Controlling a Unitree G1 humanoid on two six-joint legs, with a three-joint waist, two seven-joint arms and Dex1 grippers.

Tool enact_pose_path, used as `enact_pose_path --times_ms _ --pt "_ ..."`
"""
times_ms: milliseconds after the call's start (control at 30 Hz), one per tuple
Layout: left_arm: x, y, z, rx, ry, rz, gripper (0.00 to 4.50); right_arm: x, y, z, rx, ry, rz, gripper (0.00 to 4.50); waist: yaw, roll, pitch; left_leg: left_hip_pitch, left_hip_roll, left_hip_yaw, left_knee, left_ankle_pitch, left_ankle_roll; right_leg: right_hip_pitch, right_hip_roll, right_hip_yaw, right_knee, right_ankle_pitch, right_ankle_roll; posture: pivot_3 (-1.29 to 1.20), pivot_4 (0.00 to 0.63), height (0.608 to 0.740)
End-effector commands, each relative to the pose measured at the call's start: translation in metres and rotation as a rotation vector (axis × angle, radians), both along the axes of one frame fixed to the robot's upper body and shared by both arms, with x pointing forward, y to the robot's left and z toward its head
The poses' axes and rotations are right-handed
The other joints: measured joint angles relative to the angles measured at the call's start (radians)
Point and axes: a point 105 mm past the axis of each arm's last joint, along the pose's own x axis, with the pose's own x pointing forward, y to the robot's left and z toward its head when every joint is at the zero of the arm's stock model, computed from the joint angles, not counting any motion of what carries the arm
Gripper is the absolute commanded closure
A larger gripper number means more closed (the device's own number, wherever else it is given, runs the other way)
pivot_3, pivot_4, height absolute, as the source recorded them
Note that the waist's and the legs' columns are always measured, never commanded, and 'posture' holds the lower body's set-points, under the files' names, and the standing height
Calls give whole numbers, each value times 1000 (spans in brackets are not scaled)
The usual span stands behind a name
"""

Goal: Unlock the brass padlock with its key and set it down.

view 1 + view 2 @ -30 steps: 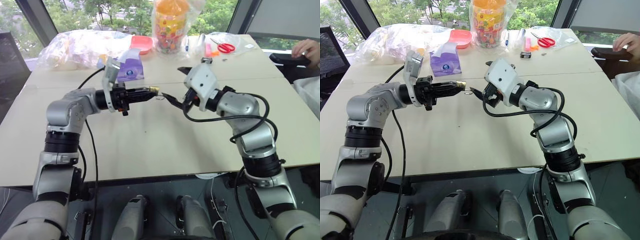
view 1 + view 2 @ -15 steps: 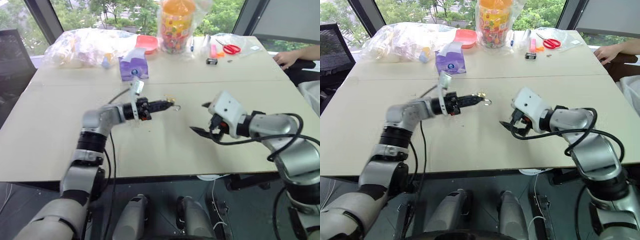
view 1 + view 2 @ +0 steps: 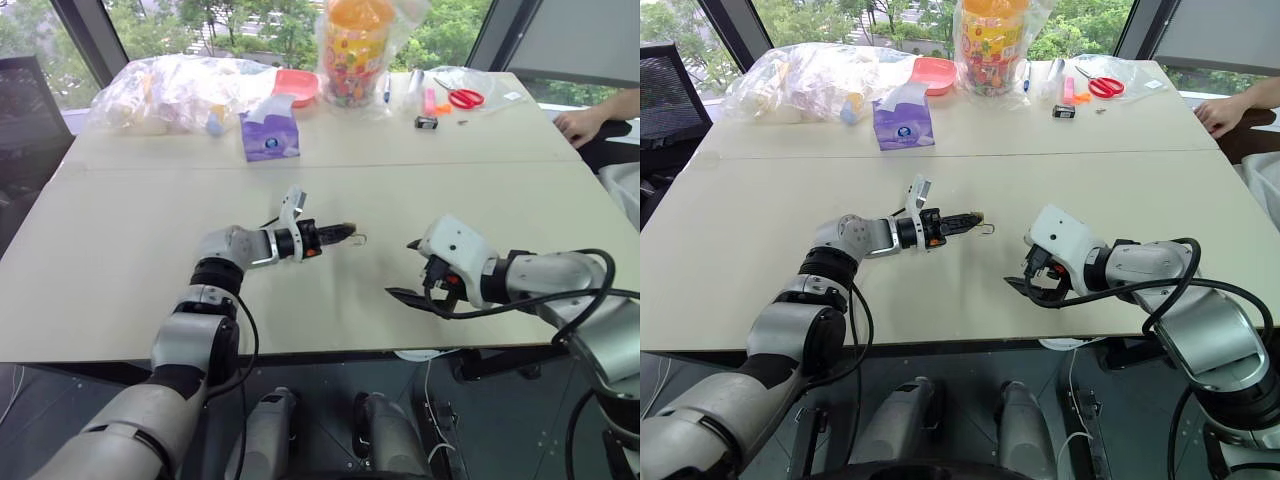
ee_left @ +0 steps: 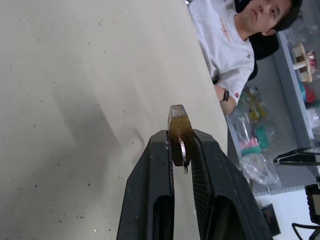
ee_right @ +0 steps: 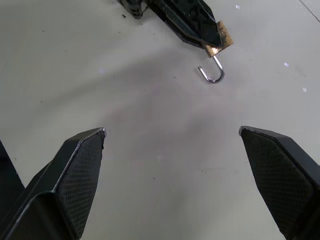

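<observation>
The brass padlock is a small golden body pinched at the tips of my left gripper, which is shut on it and reaches nearly level, low over the middle of the table. Its thin silver shackle hangs swung open like a hook. In the left wrist view the padlock sits upright between the two black fingers. My right gripper stands open and empty, apart from the lock, nearer the front edge. I cannot make out the key.
Along the far edge stand a purple tissue pack, clear plastic bags, a red bowl, an orange jar, red scissors and a small black object. A person's hand rests at the far right corner.
My left gripper has sunk toward the table with the padlock and rolled. The right gripper has drawn back and down, away from the lock, staying open.
</observation>
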Motion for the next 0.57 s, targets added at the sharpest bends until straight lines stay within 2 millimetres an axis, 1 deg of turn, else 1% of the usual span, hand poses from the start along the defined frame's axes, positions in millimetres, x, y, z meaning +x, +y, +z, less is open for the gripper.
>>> enact_pose_path --times_ms 33,67,100,133,167,200,300,333,467,567 --pt "0 -3 17 -13 -58 -24 2323 5 0 10 -9 -63 2 0 -1 0 0 0 0 0 0 0 0 0 0 0 0 0 0 0 150 740" --pt "-1 -2 18 -10 -62 -33 1853 5 1 10 -9 -64 2 0 -1 0 0 0 0 0 0 0 0 0 0 0 0 0 0 0 150 740" --pt "-2 0 17 17 -78 -38 1266 6 0 10 -9 -63 2 0 -1 0 0 0 0 0 0 0 0 0 0 0 0 0 0 0 150 740" --pt "-3 2 15 66 -112 -42 1022 6 0 9 -9 -62 3 0 -1 0 0 0 0 0 0 0 0 0 0 0 0 0 0 0 150 740" --pt "-4 3 14 100 -138 -45 440 7 0 9 -10 -62 3 0 -1 0 0 0 0 0 0 0 0 0 0 0 0 0 0 0 150 740" --pt "-4 9 8 176 -157 -41 68 7 0 8 -12 -62 1 0 -1 0 0 0 0 0 0 0 0 0 0 0 0 0 0 0 150 740" --pt "-2 42 4 317 -189 39 68 9 -1 6 -5 -60 -13 0 -7 0 0 1 0 0 0 0 0 0 -1 1 0 0 0 0 150 740" --pt "-4 47 4 341 -208 44 68 9 -2 6 -3 -60 -15 0 -12 0 0 1 1 0 -1 0 0 0 -1 1 0 0 -1 0 150 740" --pt "-22 79 32 356 -359 82 68 11 -3 1 29 -53 -45 0 -17 1 0 2 2 0 -2 0 -1 -1 0 2 0 -1 -3 0 150 740" --pt "-29 92 42 397 -458 119 68 17 -4 -2 62 -56 -79 0 -11 1 0 1 2 0 -2 0 -1 -1 -1 3 0 -2 -4 0 150 740"
